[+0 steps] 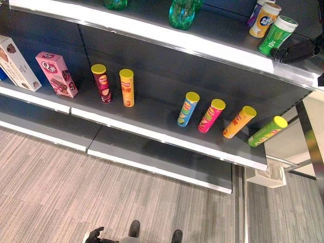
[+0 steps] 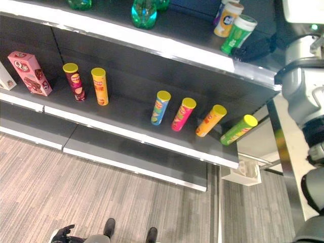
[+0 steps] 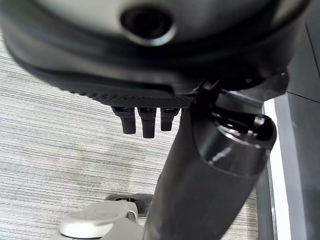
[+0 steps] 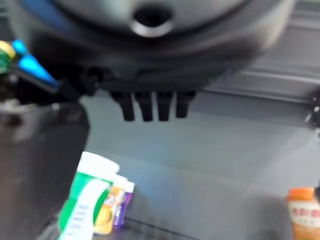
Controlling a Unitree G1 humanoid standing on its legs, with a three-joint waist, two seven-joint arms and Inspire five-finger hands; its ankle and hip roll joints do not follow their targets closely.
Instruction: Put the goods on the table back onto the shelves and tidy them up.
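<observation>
On the dark middle shelf (image 1: 152,119): six yellow-lidded crisp tubes (image 1: 188,108), pink carton (image 1: 56,74) left. Upper shelf (image 1: 212,38), right end: green white-lidded cup (image 1: 277,35) just beside right hand (image 1: 296,51), fingers straight, apart, empty. Left hand (image 3: 145,120) low, fingers relaxed

- Mid shelf (image 1: 152,114): wide gap at frame centre between yellow can (image 1: 127,87) and blue can (image 1: 188,108).
- Right of centre: four cans crowded, green can (image 1: 267,131) at the shelf's right end.
</observation>
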